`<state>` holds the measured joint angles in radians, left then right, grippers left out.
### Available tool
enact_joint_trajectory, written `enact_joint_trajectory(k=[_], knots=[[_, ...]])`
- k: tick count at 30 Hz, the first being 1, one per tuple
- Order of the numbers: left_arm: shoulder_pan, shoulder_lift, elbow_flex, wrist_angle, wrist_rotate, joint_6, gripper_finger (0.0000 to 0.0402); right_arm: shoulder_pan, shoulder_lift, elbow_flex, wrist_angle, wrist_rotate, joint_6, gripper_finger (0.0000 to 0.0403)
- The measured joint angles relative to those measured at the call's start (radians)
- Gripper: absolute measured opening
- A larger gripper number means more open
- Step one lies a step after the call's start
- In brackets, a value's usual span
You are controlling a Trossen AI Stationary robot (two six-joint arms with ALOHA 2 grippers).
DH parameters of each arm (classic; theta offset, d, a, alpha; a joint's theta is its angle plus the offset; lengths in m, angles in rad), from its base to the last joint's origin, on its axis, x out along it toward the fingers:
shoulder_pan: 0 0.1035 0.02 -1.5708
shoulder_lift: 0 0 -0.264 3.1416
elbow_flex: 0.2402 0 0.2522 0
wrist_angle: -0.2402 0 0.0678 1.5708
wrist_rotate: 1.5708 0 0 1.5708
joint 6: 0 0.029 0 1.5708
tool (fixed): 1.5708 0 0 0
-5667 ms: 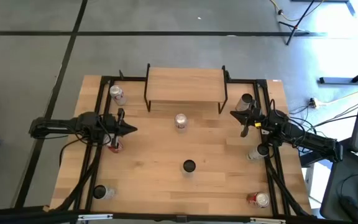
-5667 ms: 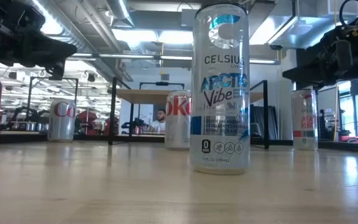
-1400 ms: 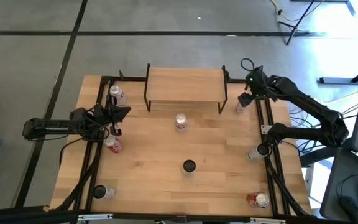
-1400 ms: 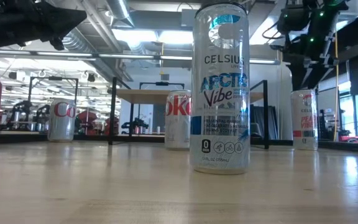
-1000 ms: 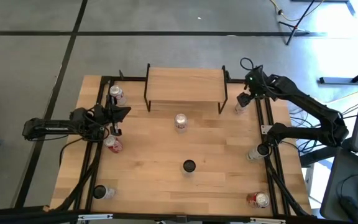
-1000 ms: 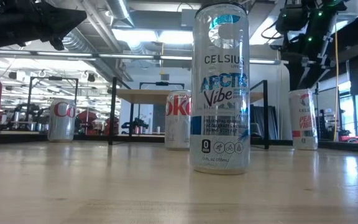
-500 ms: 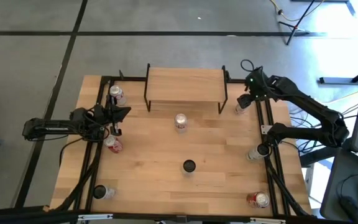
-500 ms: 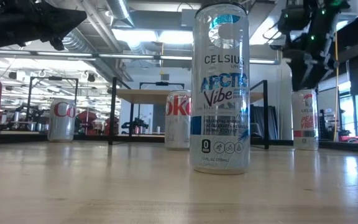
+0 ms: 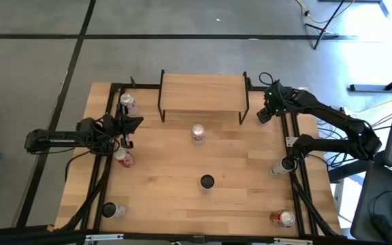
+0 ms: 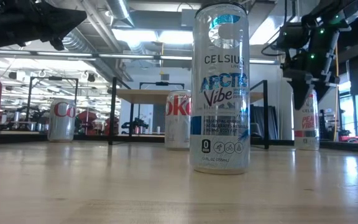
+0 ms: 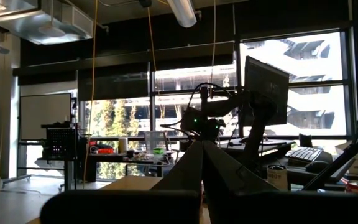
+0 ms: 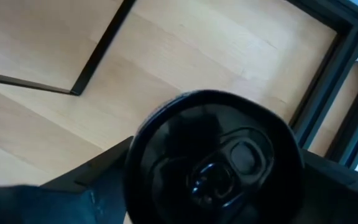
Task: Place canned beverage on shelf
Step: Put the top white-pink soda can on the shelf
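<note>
A white can with red print (image 10: 306, 119) stands upright on the table just right of the shelf (image 9: 203, 92). Its dark lid (image 12: 216, 155) fills the right wrist view. My right gripper (image 12: 216, 177) points down over this can, open, with one finger on either side of its top; I cannot tell whether they touch it. In the high view the gripper (image 9: 265, 113) hides the can. My left gripper (image 9: 138, 123) is shut with nothing in it. It hovers level over the table's left side and points toward the right edge.
A Diet Coke can (image 9: 197, 133) stands before the shelf, and a tall Celsius can (image 9: 207, 182) at the table's middle. Other cans stand at the left (image 9: 124, 158), far left (image 9: 127, 103), near left (image 9: 109, 210), right (image 9: 282, 167) and near right (image 9: 284, 218).
My right gripper has come down from above the white can, shifting slightly toward the shelf. Its fingers now reach down around the can's top. The can has stayed where it was.
</note>
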<state>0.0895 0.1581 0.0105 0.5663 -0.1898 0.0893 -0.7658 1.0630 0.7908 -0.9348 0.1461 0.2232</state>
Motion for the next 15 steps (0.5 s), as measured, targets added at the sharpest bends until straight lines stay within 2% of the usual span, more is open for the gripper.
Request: enact_joint_trajectory(k=[7,15], knots=[[0.0,0.0,0.0,0.0,0.0,0.001,0.0,0.0,-0.003,0.01,-0.011,0.001,-0.025,0.0224],[0.0,0.0,0.0,0.0,-0.003,0.001,0.0,0.0,-0.013,0.137,-0.135,-0.011,-0.04,0.0224]])
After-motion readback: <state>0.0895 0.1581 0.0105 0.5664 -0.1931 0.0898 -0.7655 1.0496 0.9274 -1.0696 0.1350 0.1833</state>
